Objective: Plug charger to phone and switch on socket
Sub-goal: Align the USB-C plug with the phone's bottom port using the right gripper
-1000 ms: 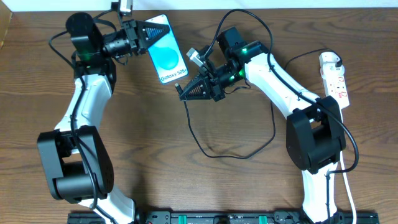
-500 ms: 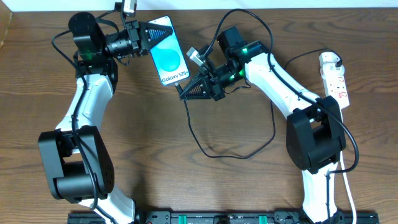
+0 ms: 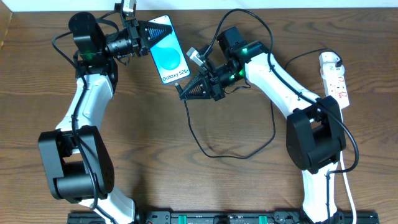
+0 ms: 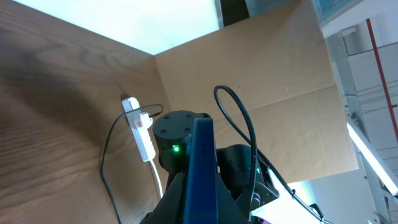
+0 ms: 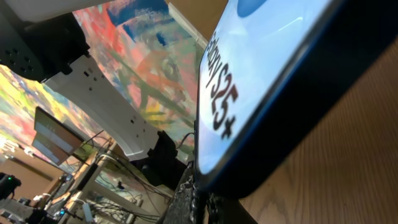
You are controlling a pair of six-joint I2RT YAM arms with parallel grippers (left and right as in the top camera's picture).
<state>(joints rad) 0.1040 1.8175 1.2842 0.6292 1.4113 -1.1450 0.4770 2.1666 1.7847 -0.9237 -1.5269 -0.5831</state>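
Note:
The phone [image 3: 168, 59] has a bright blue screen and is held off the table, tilted. My left gripper [image 3: 151, 34] is shut on its far end. In the left wrist view the phone [image 4: 202, 168] shows edge-on between the fingers. My right gripper [image 3: 183, 92] is shut on the plug tip of the black charger cable [image 3: 214, 152], just below the phone's near end. In the right wrist view the phone's lower edge [image 5: 280, 93] sits right above the closed fingers [image 5: 202, 202], and the plug tip is hidden. The white socket strip [image 3: 334, 78] lies at the far right.
The black cable loops across the table's middle between the arms. A white adapter [image 3: 329, 60] sits in the strip's far end. The strip's thick white cord [image 3: 348, 193] runs toward the front edge. A cardboard wall [image 4: 249, 68] stands at the table's right end.
The left gripper has shifted the phone slightly right, so its near end sits closer to the right gripper. The right gripper has barely moved.

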